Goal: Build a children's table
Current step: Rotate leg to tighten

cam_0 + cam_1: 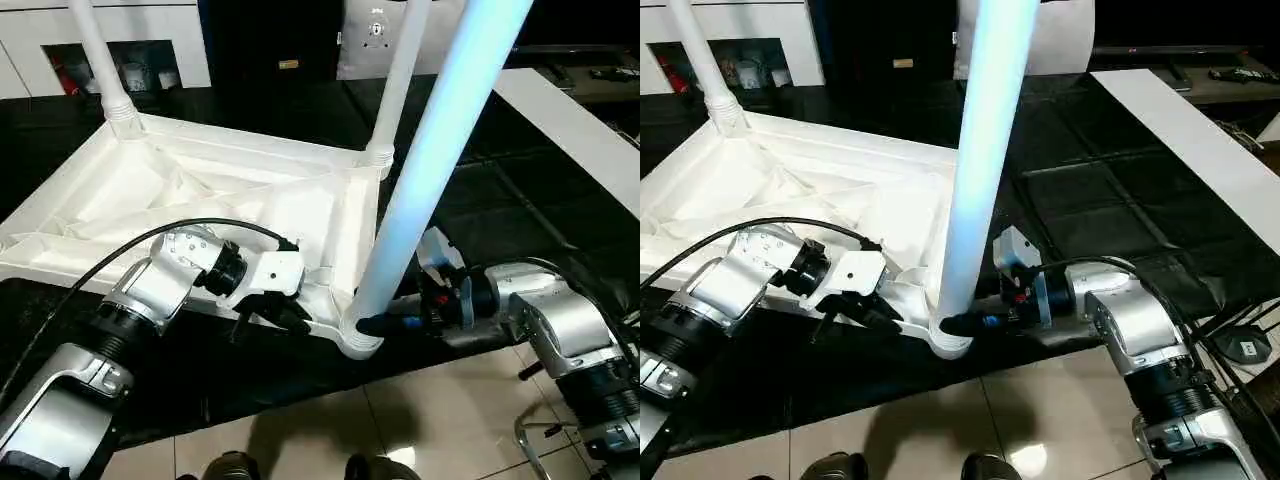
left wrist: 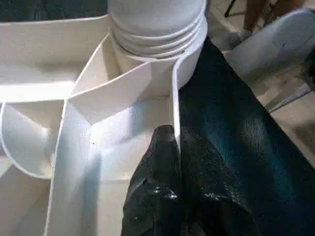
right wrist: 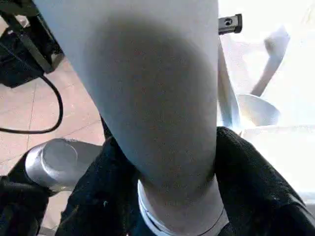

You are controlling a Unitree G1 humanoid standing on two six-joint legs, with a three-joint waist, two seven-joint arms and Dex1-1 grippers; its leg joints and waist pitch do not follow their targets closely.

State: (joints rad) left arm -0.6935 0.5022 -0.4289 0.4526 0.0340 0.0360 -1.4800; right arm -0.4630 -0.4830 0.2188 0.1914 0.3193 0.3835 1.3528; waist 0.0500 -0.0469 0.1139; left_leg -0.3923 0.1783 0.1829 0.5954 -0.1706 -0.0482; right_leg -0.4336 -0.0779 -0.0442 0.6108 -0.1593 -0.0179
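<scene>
White plastic rectangular table top (image 1: 200,190) lies upside down on black mat (image 1: 470,215), ribbed hollow underside up. Three long round white legs seated in corner sockets; nearest leg (image 1: 430,170) upright in near corner. Left gripper (image 1: 268,312) reaches down at a slant, fingers pinched on the top's near rim wall. Right gripper (image 1: 975,322) level, fingers clasping nearest leg's base.

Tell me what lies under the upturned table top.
Under the table top a black mat shows around its edges, with tiled floor in front. Whatever lies directly beneath stays covered by the top itself.
</scene>
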